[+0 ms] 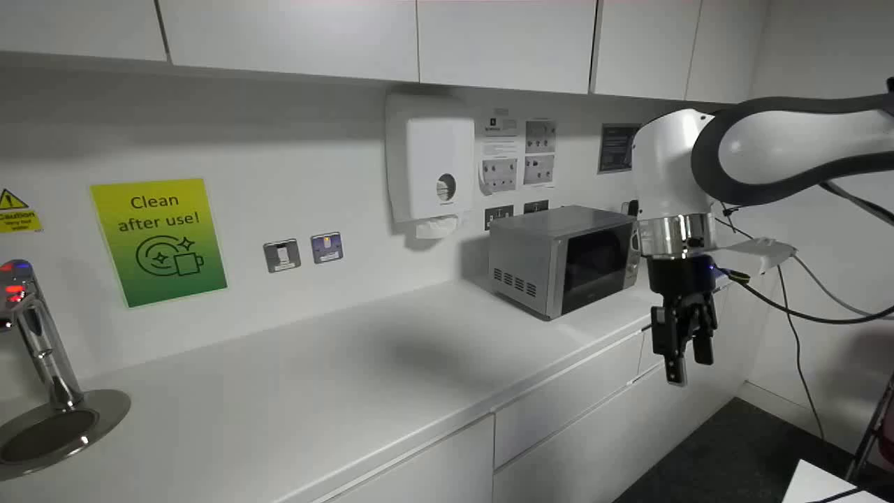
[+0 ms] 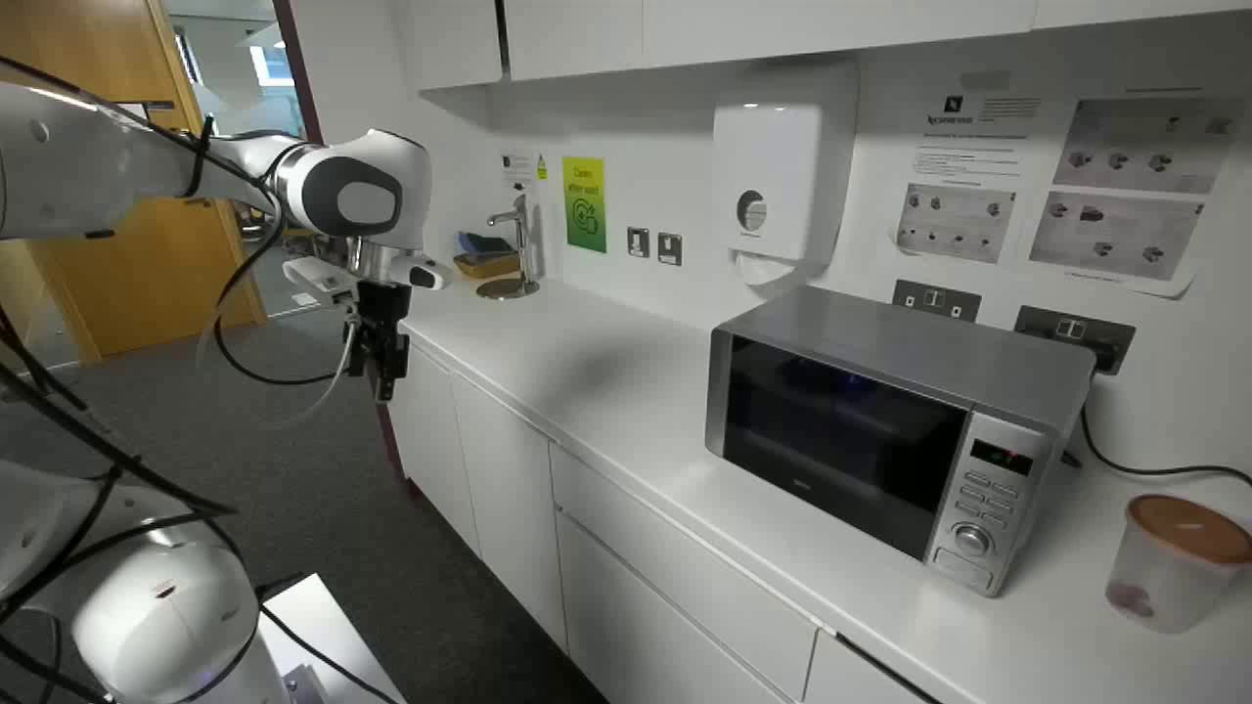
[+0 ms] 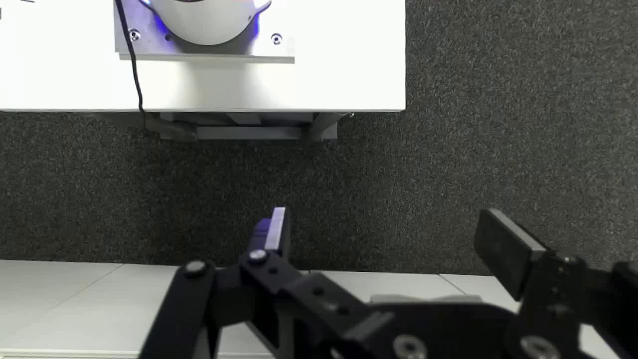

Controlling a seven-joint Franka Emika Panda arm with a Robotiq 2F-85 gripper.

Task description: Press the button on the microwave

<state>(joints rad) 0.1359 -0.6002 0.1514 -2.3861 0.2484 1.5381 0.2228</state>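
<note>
The silver-grey microwave (image 1: pixel 559 258) stands on the counter against the wall, and it also shows in an exterior view (image 2: pixel 861 430). Its door is shut. The control strip (image 2: pixel 990 504) has a small lit display (image 2: pixel 1001 457), several buttons (image 2: pixel 986 497), a round knob (image 2: pixel 972 540) and a wide button below the knob (image 2: pixel 963 567). My gripper (image 1: pixel 690 370) points down in the air in front of the counter, well apart from the microwave. It also shows in an exterior view (image 2: pixel 383 381). In the wrist view the gripper (image 3: pixel 386 219) is open and empty above dark carpet. The microwave is out of the wrist view.
The white counter (image 2: pixel 626 391) has drawers below. A tub with a brown lid (image 2: pixel 1179 562) stands beside the microwave's control side. A white dispenser (image 1: pixel 431 161) hangs on the wall. A tap (image 1: pixel 45 349) stands at the counter's far end. The robot's white table (image 3: pixel 349 55) shows too.
</note>
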